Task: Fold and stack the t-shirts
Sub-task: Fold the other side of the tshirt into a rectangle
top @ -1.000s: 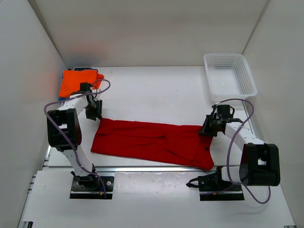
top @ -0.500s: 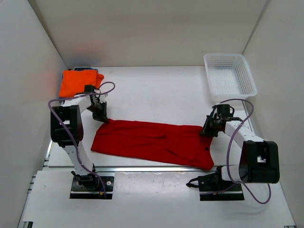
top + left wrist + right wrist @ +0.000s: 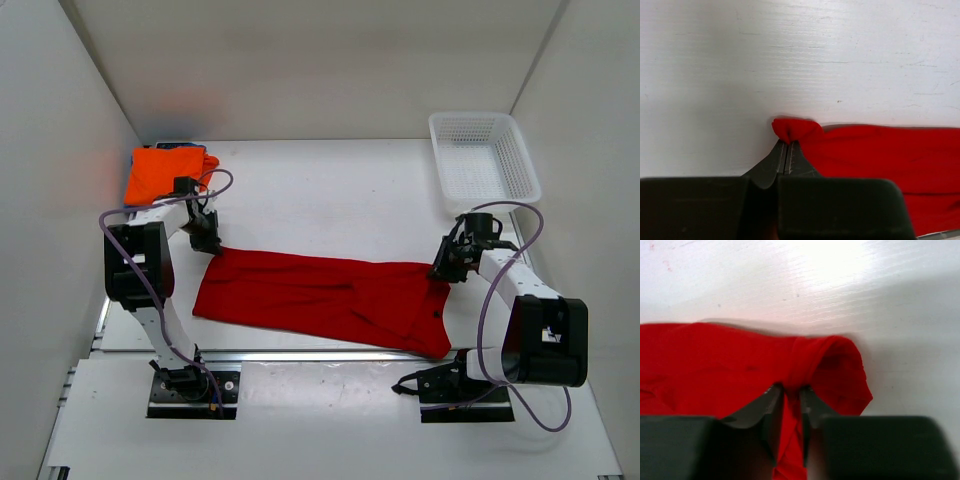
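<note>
Deep red cloth t-shirt (image 3: 320, 300) lies spread in a long band across the near middle of the white table (image 3: 330, 190). I find my left gripper (image 3: 786, 151) pinched fully together on a bunched nub at its far left corner, and my right gripper (image 3: 787, 397) at the far right corner, jaws narrow, clamping a fold of the same cloth. A folded orange t-shirt (image 3: 160, 172) sits far left over a sliver of blue cloth (image 3: 178, 146), well apart from the white plastic lattice basket (image 3: 470, 116) far right.
</note>
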Robot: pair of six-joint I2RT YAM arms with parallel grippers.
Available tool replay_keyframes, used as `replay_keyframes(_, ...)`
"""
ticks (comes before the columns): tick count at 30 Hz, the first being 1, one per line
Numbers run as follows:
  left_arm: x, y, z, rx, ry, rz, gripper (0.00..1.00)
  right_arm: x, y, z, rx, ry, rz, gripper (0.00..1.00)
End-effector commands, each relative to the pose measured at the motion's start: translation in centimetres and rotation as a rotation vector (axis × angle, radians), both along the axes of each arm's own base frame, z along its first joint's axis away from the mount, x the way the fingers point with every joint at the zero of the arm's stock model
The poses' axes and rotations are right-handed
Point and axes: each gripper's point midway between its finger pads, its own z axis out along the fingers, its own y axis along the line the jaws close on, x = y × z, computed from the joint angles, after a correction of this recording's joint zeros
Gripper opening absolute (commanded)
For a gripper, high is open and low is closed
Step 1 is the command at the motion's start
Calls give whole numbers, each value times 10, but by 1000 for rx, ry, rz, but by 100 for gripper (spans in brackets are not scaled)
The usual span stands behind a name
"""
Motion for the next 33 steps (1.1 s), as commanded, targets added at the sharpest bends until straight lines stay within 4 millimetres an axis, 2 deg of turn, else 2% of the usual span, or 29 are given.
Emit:
replay_keyframes(1,5,5,12,30,-57,26,0,18,9,15,13,-77,56,18)
replay_keyframes(3,3,4,11,21,-50,25,0,16,17,20,63,-88,69,34)
replay_keyframes(4,3,3,11,17,-53,24,0,19,17,29,63,-115,59,39)
replay_keyframes(5,2,2,12,18,-53,15,0,14,20,28,66,-108,60,41)
replay_keyframes(7,0,0,12,11,-57,15,0,5,23,40,35,-142,62,45)
replay_keyframes(8,1,-1,15,13,-63,10,0,2,21,41,33,-144,28,46)
replay_keyframes(11,-1,-2,14,14,-61,14,1,-26,38,37,74,-106,7,37)
replay_keyframes(14,-3,-1,13,16,-52,21,0,-61,60,19,155,-8,-10,31)
replay_keyframes(17,-4,-4,13,17,-49,10,1,-88,64,4,157,65,-53,30)
replay_keyframes(21,-3,-3,12,20,-49,11,1,-95,61,1,211,58,-116,28)
replay_keyframes(26,-4,-5,12,23,-49,0,1,-111,78,-10,279,102,-112,27)
replay_keyframes(29,-5,-6,14,26,-52,-1,2,-113,90,-13,317,110,-98,26)
replay_keyframes(33,-7,-6,11,25,-43,1,2,-120,86,-17,283,155,-105,27)
